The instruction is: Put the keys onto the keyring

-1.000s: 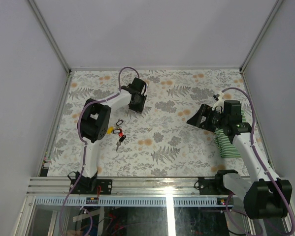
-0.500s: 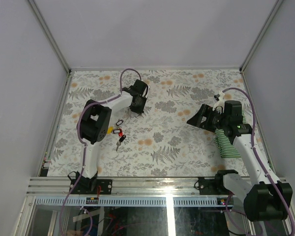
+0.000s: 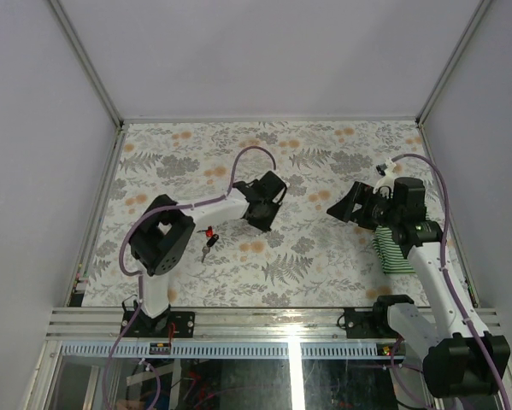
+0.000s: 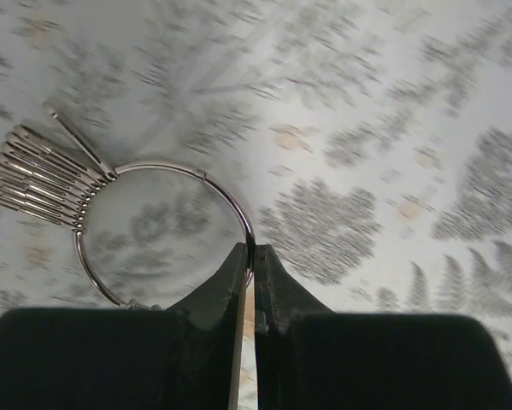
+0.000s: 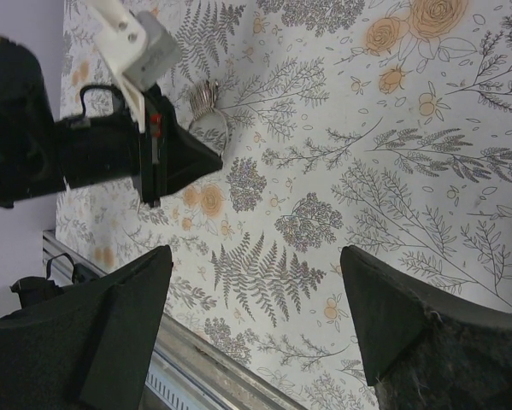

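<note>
My left gripper is shut on the thin silver keyring, pinching its wire on the right side of the loop. A bunch of small loops hangs on the ring's left. From the right wrist view, the left gripper holds the keyring just above the floral table. The keys lie near the left arm's elbow: a red-tagged one and a dark one. The left gripper is to their right. My right gripper hangs open over bare table, nothing between its fingers.
A green striped cloth lies at the right edge under the right arm. A metal rail runs along the near table edge. White walls enclose the floral tabletop on three sides.
The left gripper has shut on the keyring and swung from the back left to the table's middle, carrying it. The right arm has barely shifted.
</note>
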`<state>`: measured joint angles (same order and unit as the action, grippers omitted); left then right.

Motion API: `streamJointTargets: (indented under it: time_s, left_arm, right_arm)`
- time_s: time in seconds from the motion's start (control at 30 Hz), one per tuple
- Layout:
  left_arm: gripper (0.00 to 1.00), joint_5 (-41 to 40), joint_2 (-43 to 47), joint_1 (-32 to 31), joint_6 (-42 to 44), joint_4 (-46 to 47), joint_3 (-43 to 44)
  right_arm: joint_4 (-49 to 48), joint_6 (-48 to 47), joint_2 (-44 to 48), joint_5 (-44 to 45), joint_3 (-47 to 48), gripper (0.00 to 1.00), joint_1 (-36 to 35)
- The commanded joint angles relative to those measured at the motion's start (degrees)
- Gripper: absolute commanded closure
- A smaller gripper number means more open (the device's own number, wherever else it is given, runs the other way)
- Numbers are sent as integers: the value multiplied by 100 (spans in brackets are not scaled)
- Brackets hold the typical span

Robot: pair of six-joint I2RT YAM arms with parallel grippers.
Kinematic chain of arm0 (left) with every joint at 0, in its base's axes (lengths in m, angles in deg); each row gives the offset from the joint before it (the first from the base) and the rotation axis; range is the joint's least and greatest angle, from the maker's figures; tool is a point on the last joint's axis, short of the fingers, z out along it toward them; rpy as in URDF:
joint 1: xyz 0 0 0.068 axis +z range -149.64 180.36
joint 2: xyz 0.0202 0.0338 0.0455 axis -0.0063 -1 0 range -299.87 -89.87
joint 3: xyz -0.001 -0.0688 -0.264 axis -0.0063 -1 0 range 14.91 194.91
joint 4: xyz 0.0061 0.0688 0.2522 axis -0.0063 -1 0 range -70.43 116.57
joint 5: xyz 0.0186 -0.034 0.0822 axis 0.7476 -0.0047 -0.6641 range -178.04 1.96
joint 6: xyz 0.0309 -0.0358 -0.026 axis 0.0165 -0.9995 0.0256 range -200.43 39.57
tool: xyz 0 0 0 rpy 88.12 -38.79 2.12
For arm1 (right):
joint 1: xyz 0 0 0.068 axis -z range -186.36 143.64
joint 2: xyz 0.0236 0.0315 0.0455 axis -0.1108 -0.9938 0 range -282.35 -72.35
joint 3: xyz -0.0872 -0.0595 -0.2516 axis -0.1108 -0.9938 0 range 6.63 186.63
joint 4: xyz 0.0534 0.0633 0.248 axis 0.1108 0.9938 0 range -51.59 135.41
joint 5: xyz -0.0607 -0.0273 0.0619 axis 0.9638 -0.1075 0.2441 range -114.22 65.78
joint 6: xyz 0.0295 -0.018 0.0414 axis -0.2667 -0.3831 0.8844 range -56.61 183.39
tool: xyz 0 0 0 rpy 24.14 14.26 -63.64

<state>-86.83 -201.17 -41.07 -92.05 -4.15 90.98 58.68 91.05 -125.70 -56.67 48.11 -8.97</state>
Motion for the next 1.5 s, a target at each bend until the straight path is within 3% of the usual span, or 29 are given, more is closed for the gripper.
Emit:
streamJointTargets:
  time_s: [0.0, 0.1, 0.27, 0.63, 0.77, 0.93, 1.1, 1.3, 1.37, 1.47]
  left_arm:
    - [99, -194, 360, -612, -430, 259, -195]
    - [99, -519, 493, -947, -546, 213, -265]
    - [96, -243, 683, -1102, -558, 328, -331]
    - [65, -360, 1051, -1160, -504, 539, -499]
    - [61, -709, 1558, -1064, -684, 560, -648]
    - [62, -1309, 2518, -474, -1301, 683, -1244]
    - [72, -1453, 3292, 366, -1642, 643, -1828]
    - [91, -1253, 3249, 1037, -1705, 242, -2017]
    - [91, -1174, 3156, 1225, -1712, 174, -2068]
    - [81, -1257, 3053, 1365, -1765, 149, -2147]
  right_arm:
    - [-32, 125, 311, 239, -40, 14, 15]
    - [-21, 213, 511, 424, -82, 14, 17]
    - [7, 305, 714, 555, -137, 14, 18]
    - [285, 204, 956, 789, -72, 11, 15]
    - [197, 236, 1052, 909, -114, 9, 20]
    - [172, 475, 988, 1280, -221, 8, 15]
    - [62, 553, 882, 1304, -368, 7, 15]
    - [19, 342, 693, 950, -429, 6, 17]
    - [48, 263, 621, 889, -423, 6, 16]
    - [103, 142, 540, 816, -407, 5, 15]
